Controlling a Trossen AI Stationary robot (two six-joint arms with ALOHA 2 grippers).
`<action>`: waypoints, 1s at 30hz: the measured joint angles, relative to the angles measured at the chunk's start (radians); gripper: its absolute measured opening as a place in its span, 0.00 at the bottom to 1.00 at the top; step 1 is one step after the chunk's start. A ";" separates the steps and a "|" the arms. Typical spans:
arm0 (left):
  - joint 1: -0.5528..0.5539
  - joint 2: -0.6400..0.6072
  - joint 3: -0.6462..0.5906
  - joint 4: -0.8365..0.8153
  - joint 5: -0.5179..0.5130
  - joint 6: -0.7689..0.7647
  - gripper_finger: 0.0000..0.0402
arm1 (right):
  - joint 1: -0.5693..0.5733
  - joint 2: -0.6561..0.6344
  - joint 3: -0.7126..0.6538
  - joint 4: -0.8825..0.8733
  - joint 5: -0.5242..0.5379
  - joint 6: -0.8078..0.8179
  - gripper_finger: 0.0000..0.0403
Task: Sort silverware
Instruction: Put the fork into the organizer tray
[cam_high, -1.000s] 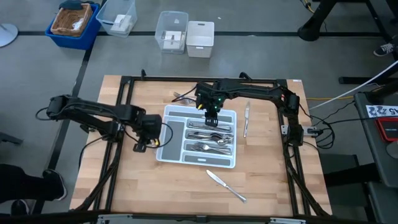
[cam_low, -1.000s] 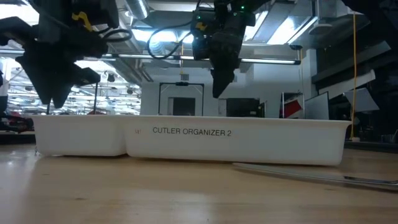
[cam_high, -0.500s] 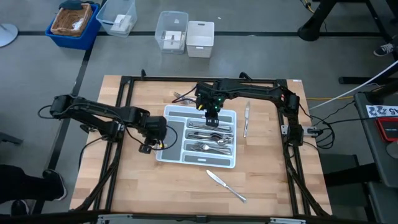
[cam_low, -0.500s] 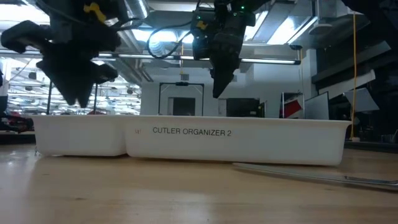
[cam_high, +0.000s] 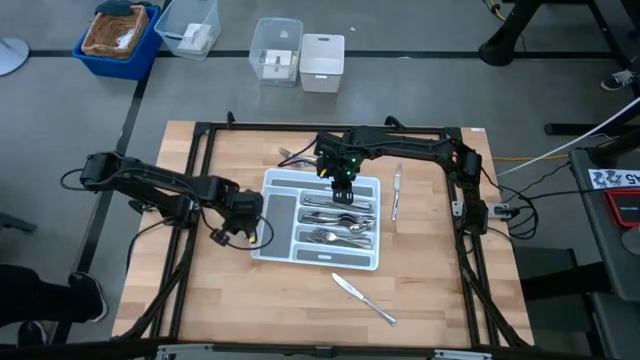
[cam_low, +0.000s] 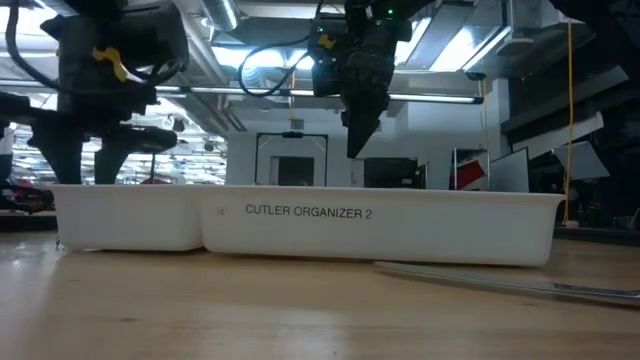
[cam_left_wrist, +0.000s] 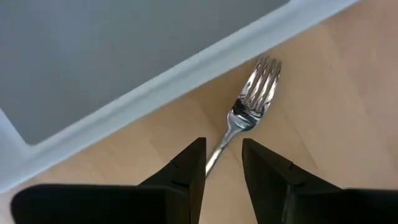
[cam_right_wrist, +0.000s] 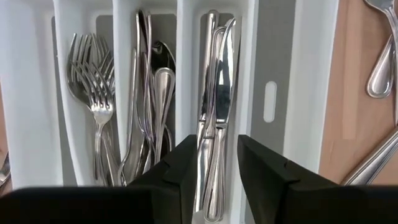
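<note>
A white tray (cam_high: 272, 181) with grey compartments sits mid-table, holding sorted forks (cam_right_wrist: 93, 81), spoons (cam_right_wrist: 152, 93) and knives (cam_right_wrist: 214, 87). My left gripper (cam_left_wrist: 222, 146) is open and low beside the tray's left wall (cam_left_wrist: 155, 87), where a silver fork (cam_left_wrist: 255, 93) lies flat on the wood. The fork's handle (cam_left_wrist: 216, 154) runs back between the two fingers, and I cannot tell whether they touch it. My right gripper (cam_right_wrist: 217, 143) is open and hovers above the tray's knife compartment, well above the rim in the low view (cam_low: 357, 145).
One loose knife (cam_high: 362, 298) lies toward the table's near edge and another (cam_high: 396, 192) lies right of the tray. More pieces (cam_high: 290, 155) lie at the tray's far left corner, outside its wall. Bins stand on the floor beyond the table.
My left gripper first moved right toward the tray, then swung back toward the table's left and near side. It turned and dropped low beside the tray's left wall.
</note>
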 joint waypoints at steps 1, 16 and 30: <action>0.000 0.000 -0.003 0.011 0.000 0.013 0.24 | 0.000 0.000 0.000 0.000 0.000 0.000 0.29; 0.000 0.000 -0.114 0.163 0.004 0.123 0.24 | 0.000 0.000 0.000 -0.014 0.000 0.000 0.29; 0.000 -0.002 -0.146 0.201 0.034 0.125 0.24 | 0.000 0.000 0.000 -0.014 0.000 0.002 0.29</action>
